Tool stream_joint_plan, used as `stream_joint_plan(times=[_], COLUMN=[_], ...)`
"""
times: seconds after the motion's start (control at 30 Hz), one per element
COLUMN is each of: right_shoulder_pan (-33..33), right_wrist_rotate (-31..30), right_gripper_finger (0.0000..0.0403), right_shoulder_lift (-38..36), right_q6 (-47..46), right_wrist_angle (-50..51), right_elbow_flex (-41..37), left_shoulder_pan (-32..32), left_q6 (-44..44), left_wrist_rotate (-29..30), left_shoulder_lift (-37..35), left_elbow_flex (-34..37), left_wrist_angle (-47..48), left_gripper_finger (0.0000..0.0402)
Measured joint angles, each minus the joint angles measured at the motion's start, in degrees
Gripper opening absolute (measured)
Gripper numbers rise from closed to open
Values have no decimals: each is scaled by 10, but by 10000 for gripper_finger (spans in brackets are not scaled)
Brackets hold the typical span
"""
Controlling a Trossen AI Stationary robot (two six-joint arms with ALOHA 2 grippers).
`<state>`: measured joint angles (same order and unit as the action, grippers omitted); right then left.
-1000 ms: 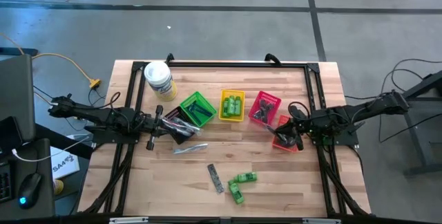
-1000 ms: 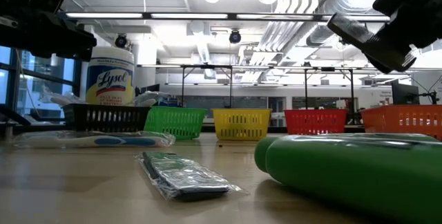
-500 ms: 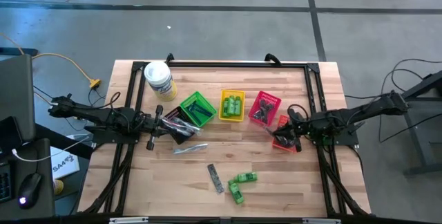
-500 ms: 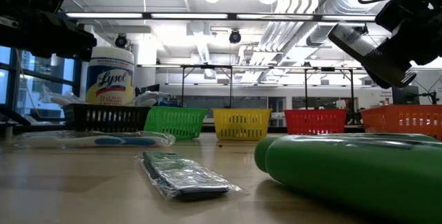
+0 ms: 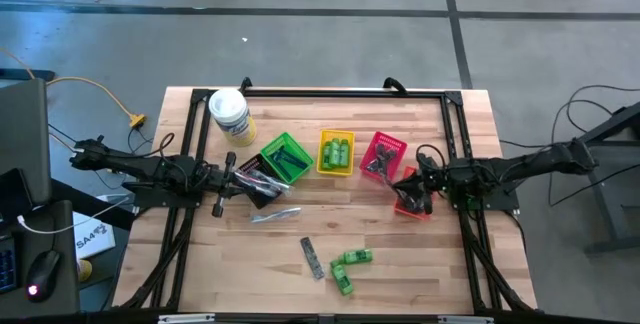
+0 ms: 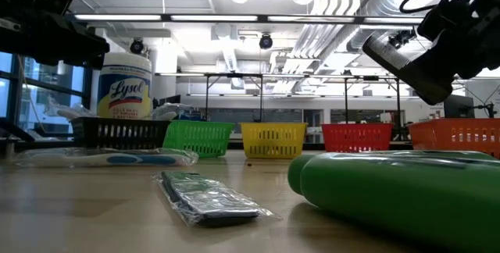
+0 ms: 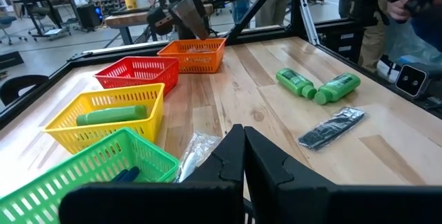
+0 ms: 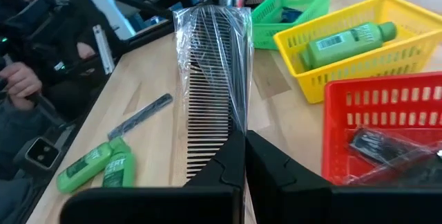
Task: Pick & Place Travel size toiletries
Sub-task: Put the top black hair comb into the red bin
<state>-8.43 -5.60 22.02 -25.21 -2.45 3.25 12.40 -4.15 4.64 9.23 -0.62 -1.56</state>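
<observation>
While the clear-wrapped comb (image 8: 213,79) is pinched by its lower end in the right hand (image 5: 412,193), it stands up from the fingers with its long axis running straight away from the wrist, teeth to one side, at the centre of the right wrist view. That hand hovers at the right-middle of the high view, over the orange basket (image 5: 411,198) and just beside the red basket (image 5: 383,154), which already holds dark packets, so my guess is the drop goes into one of those two. Further out, loose green bottles (image 5: 351,261) and another wrapped comb (image 5: 312,257) lie at lower centre of the surface (image 5: 440,274), roughly midway between the arms. At left-middle, the left hand (image 5: 232,182) waits pressed shut, holding nothing. On the white tub (image 6: 124,85) I can read "Lysol".
</observation>
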Motion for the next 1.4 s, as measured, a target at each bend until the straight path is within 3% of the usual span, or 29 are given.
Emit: stream_joint_plan(times=[0.33, 0.97, 1.4], right_shoulder_pan=[37, 43, 43], right_wrist_rotate=[44, 47, 47], right_gripper_finger=[3, 3, 3], right_shoulder_lift=[0, 1, 89], right_q6=[-5, -1, 40], right_wrist_angle=[0, -22, 81], right_elbow_flex=[0, 2, 142], left_shoulder_pan=[0, 0, 0], left_q6=[14, 9, 18], left_wrist_rotate=[0, 1, 1], left_shoulder_lift=[0, 0, 0], left_elbow_flex=[0, 0, 0], left_wrist_angle=[0, 0, 0], left_gripper_finger=[0, 0, 0])
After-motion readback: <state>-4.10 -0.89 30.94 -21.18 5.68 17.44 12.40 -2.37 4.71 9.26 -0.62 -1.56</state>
